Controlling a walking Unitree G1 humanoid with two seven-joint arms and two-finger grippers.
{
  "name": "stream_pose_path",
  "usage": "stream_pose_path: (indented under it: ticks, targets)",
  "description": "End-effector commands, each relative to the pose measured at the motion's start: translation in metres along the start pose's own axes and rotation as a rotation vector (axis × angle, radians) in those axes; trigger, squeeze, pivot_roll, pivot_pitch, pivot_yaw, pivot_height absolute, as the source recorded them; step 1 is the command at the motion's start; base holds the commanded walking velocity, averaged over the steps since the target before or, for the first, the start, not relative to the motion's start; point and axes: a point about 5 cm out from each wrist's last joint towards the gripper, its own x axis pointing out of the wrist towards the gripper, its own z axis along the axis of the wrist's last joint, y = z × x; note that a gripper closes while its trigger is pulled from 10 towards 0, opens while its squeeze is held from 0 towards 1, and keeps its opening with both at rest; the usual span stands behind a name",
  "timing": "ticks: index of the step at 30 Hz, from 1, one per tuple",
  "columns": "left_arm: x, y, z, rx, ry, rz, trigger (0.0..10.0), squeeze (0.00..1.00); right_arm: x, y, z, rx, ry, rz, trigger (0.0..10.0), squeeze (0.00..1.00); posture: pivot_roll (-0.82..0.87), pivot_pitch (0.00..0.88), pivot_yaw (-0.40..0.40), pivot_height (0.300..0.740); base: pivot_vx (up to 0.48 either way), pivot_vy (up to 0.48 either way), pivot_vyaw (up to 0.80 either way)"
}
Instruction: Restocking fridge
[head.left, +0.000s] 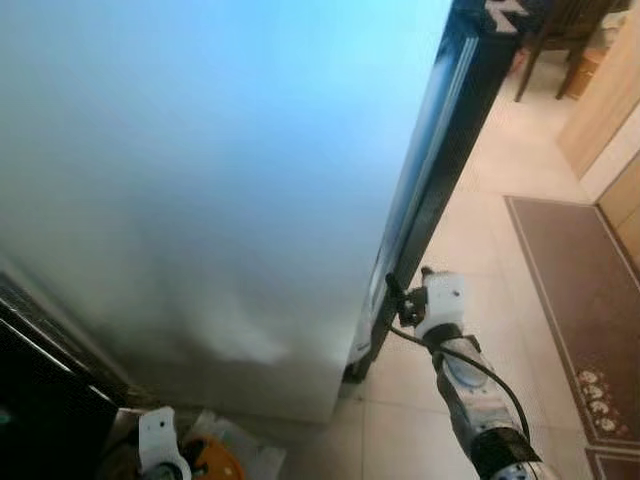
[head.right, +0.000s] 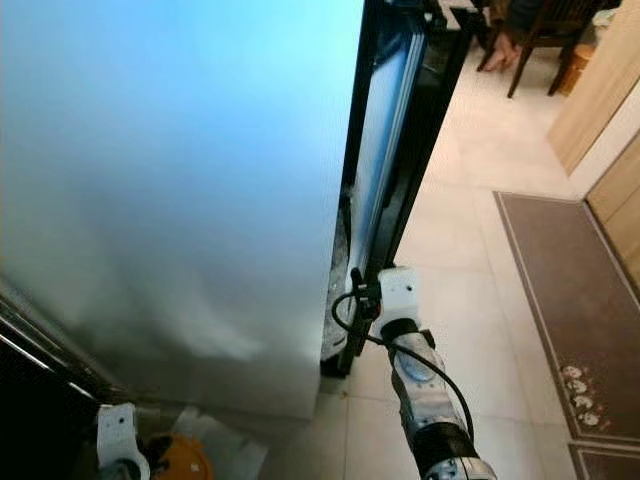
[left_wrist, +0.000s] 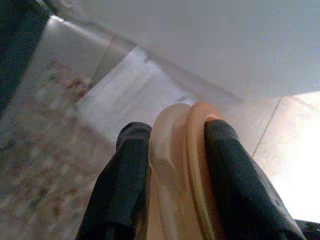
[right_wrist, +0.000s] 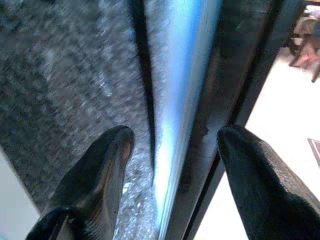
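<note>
Orange object: a rounded, ridged thing, pale orange, pinched between the 2 black fingers of the left gripper; in the left wrist view it is blurred and I cannot tell what it is.
Left gripper: low at the bottom left of the eye views, its white wrist housing beside an orange-and-yellow shape, close to the foot of the fridge.
Fridge door: a broad pale blue-white panel, matte, with a dark frame along its right edge.
Door edge: in the right wrist view a bright bluish strip runs between speckled grey on one side and black frame on the other.
Right gripper: spread, 1 finger on each side of the door's edge near its lower right corner; contact cannot be told.
Right arm: silver, reaching forward with a black cable looped at the wrist.
Floor: pale tiles.
Rug: brown, patterned border, along the right edge of the floor.
Chair: dark wood, far right corner.
</note>
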Motion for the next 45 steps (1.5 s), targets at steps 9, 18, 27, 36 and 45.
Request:
stream_pose_path:
  ticks: [9,18,27,36,45]
  targets:
    - [-0.001,-0.001,-0.007,0.017,0.027,-0.012,10.0,0.00,-0.005,-0.033,-0.001,-0.020,0.001,-0.217,10.0,0.00,-0.12,0.046,0.011,0.740,0.000,0.000,0.00]
    - [-0.001,-0.002,-0.006,0.023,0.027,-0.016,10.0,0.00,-0.005,-0.029,-0.002,-0.022,0.005,-0.215,10.0,0.00,-0.11,0.049,0.012,0.740,0.000,0.000,0.00]
    - [-0.001,-0.001,-0.007,0.022,0.030,-0.012,10.0,0.00,-0.005,-0.027,-0.003,-0.020,0.009,-0.211,10.0,0.00,-0.11,0.054,0.012,0.740,0.000,0.000,0.00]
    - [-0.001,-0.002,-0.007,0.023,0.030,-0.013,10.0,0.00,-0.005,-0.027,-0.003,-0.022,0.009,-0.211,10.0,0.00,-0.11,0.055,0.012,0.740,0.000,0.000,0.00]
    - [-0.001,-0.002,-0.007,0.023,0.032,-0.013,10.0,0.00,-0.005,-0.026,-0.004,-0.021,0.011,-0.204,10.0,0.00,-0.11,0.056,0.012,0.740,0.000,0.000,0.00]
